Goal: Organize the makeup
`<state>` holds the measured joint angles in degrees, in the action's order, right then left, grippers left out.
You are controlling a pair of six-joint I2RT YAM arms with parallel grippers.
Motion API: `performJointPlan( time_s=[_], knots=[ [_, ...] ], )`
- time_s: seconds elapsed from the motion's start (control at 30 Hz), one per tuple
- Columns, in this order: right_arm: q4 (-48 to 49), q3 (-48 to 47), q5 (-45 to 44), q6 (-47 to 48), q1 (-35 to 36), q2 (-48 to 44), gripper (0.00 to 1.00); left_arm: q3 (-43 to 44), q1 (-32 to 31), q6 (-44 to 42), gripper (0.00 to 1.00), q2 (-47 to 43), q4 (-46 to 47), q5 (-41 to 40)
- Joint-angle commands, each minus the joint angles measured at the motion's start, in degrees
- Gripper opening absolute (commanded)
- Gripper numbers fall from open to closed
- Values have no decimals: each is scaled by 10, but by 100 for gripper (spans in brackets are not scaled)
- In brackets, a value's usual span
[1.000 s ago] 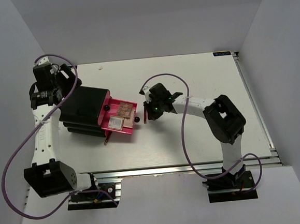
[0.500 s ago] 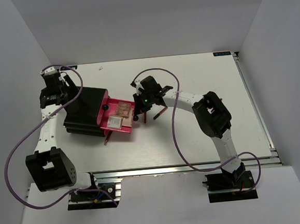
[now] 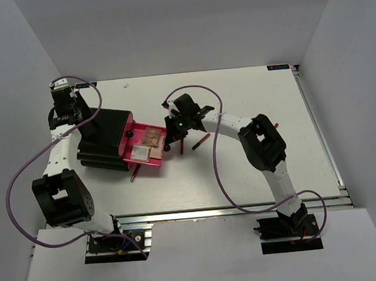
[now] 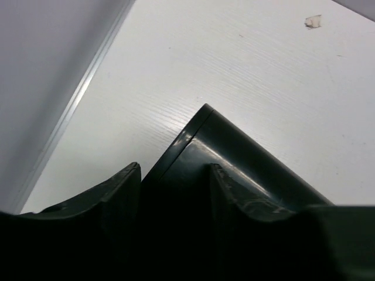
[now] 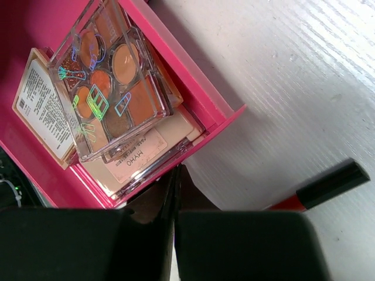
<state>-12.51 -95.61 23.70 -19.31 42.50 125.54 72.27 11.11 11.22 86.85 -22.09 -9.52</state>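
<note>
White table: palettes lie just past R fingers.

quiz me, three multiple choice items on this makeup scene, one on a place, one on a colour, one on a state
1. Where do the palettes lie?
A on the bare table
B in the drawer
C between the left arm's fingers

2. What colour is the drawer?
A pink
B blue
C white

3. How do the right arm's fingers stand?
A wide open
B shut
C out of sight

Answers: B, the right wrist view shows them stacked inside the drawer; A, its floor and walls are bright pink; B, the two fingers meet with no gap, at the drawer's front.
</note>
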Motion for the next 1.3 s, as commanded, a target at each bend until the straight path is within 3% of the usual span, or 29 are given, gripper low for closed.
performJointPlan(
  time_s=[0.0,0.1,0.73,1.07,1.27],
  knots=[
    [58,-54,45,-34,17,9,0,-17,5,-25,56,39,-65,99],
    [66,-83,54,-45,28,23,0,-34,4,-25,58,39,-60,145],
    [173,-208,29,-85,64,134,0,-78,4,-7,62,31,-63,193],
    [289,-206,96,-129,63,158,28,-80,4,6,65,34,-67,200],
    [311,-200,123,-148,64,162,32,-84,4,12,66,34,-68,201]
  ],
)
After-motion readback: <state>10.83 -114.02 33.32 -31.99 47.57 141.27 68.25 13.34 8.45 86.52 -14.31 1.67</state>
